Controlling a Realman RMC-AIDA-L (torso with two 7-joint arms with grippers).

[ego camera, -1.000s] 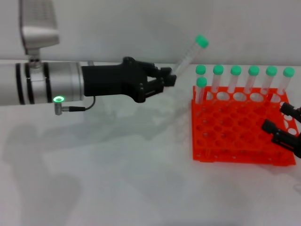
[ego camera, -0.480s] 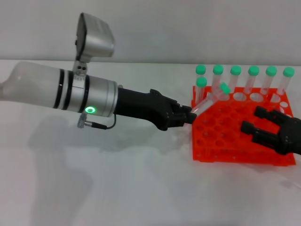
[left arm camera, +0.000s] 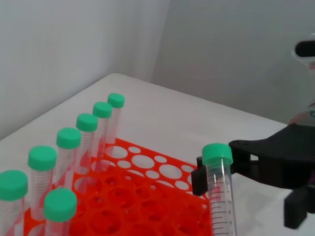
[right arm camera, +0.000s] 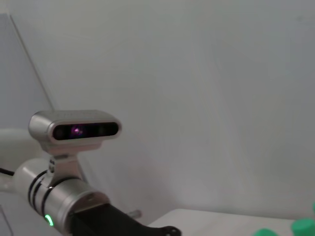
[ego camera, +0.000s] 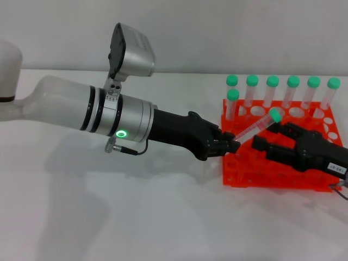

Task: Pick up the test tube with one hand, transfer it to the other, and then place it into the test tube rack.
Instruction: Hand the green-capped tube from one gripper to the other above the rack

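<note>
**Tube held over rack, right gripper alongside**

Left black gripper [ego camera: 232, 145] is clamped on the base of the slim clear green-capped test tube [ego camera: 260, 124], tilted above the orange-red plastic rack [ego camera: 283, 175]. Right white-labelled gripper [ego camera: 270, 142], fingers spread, sits beside the cap. 7 capped tubes [ego camera: 293, 93] stand far.

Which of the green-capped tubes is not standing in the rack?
The tilted test tube held by the left gripper above the rack, cap toward the right gripper; the other seven stand upright.
</note>
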